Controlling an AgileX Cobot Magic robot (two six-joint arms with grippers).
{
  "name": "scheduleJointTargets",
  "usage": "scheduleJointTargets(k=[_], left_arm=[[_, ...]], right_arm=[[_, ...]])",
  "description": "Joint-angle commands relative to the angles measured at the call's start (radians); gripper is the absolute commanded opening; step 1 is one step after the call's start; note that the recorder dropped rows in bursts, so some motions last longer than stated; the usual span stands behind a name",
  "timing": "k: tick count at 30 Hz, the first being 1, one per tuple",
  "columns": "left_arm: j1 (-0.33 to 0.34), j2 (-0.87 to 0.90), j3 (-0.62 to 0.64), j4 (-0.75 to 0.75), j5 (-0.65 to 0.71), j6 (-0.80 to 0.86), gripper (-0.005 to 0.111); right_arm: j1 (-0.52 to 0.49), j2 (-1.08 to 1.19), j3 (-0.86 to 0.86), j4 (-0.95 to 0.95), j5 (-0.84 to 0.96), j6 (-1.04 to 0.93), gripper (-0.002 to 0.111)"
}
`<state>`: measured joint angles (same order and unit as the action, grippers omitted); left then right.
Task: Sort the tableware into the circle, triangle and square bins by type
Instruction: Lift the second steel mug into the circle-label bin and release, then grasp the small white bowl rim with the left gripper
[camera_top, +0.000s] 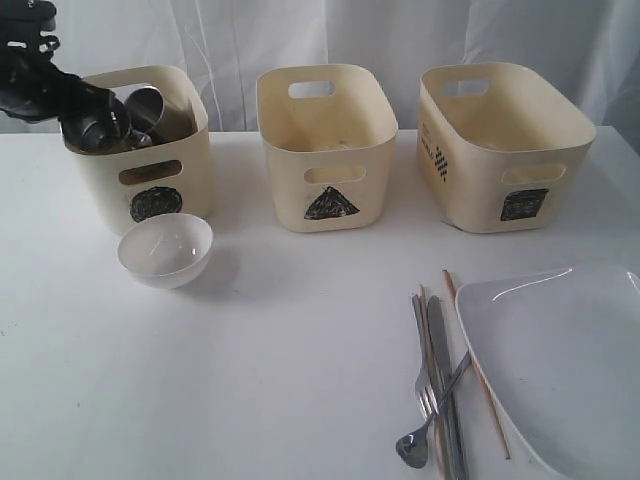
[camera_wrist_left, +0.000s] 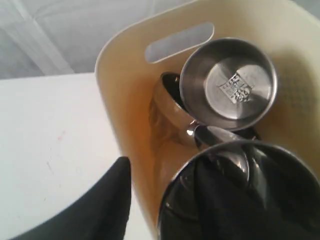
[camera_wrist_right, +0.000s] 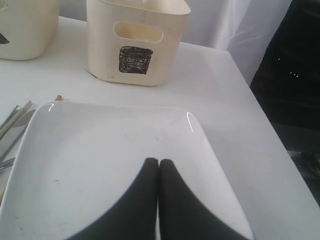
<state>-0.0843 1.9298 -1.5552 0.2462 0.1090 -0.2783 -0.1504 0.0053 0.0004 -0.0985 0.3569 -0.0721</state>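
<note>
My left gripper (camera_top: 72, 112) hangs over the near left corner of the circle bin (camera_top: 150, 175). In the left wrist view its jaws (camera_wrist_left: 170, 170) stand apart. One finger (camera_wrist_left: 107, 200) is outside the bin wall and the other is down inside a tilted steel vessel (camera_wrist_left: 240, 150). A steel mug (camera_wrist_left: 227, 85) and another steel piece (camera_wrist_left: 167, 107) lie deeper in that bin. The small white bowl (camera_top: 165, 250) sits in front of it. My right gripper (camera_wrist_right: 159, 161) is shut and empty above the white plate (camera_wrist_right: 100, 150). Fork, knife, spoon and chopsticks (camera_top: 440, 390) lie beside the plate (camera_top: 560, 370).
The triangle bin (camera_top: 325, 140) stands in the middle and the square bin (camera_top: 500, 150) at the right, both showing nothing inside. A white curtain hangs behind the table. In the right wrist view the table's edge (camera_wrist_right: 260, 130) drops off to a dark floor.
</note>
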Motion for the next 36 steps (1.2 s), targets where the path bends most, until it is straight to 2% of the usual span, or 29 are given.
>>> scheduleJointTargets(k=[1,5,9,12,14,16,20,25,26,28,32,34,36], left_arm=[[0.001,-0.113,-0.005,-0.017,0.151,-0.015,0.047],[0.001,-0.242,-0.005,-0.037,0.336,-0.010,0.047],[0.001,-0.368,-0.003,-0.148,0.699,-0.006,0.047],[0.001,-0.406,0.024,-0.246,0.908,0.113,0.047],[0.001,-0.406,0.058,-0.312,0.964,0.208,0.047],[0.001,-0.399,0.107,-0.388,0.949,0.278,0.047],[0.001,-0.361,0.230,-0.531,0.790,0.421,0.047],[0.001,-0.283,0.353,-0.555,0.536,0.433,0.047],[0.001,-0.248,0.376,-0.607,0.460,0.438,0.047],[0.001,-0.185,0.384,-0.712,0.392,0.470,0.047],[0.001,-0.089,0.384,-0.906,0.329,0.577,0.047],[0.001,-0.052,0.384,-0.926,0.327,0.627,0.046],[0.001,-0.040,0.384,-0.926,0.329,0.640,0.034]], right_arm=[[-0.004,-0.005,0.000,-0.007,-0.007,-0.001,0.000],[-0.004,-0.005,0.000,-0.007,-0.007,-0.001,0.000],[-0.004,-0.005,0.000,-0.007,-0.007,-0.001,0.000],[-0.004,-0.005,0.000,-0.007,-0.007,-0.001,0.000],[-0.004,-0.005,0.000,-0.007,-0.007,-0.001,0.000],[-0.004,-0.005,0.000,-0.007,-0.007,-0.001,0.000],[-0.004,-0.005,0.000,-0.007,-0.007,-0.001,0.000],[-0.004,-0.005,0.000,-0.007,-0.007,-0.001,0.000],[-0.004,-0.005,0.000,-0.007,-0.007,-0.001,0.000],[-0.004,-0.005,0.000,-0.007,-0.007,-0.001,0.000],[-0.004,-0.005,0.000,-0.007,-0.007,-0.001,0.000],[-0.004,-0.005,0.000,-0.007,-0.007,-0.001,0.000],[-0.004,-0.005,0.000,-0.007,-0.007,-0.001,0.000]])
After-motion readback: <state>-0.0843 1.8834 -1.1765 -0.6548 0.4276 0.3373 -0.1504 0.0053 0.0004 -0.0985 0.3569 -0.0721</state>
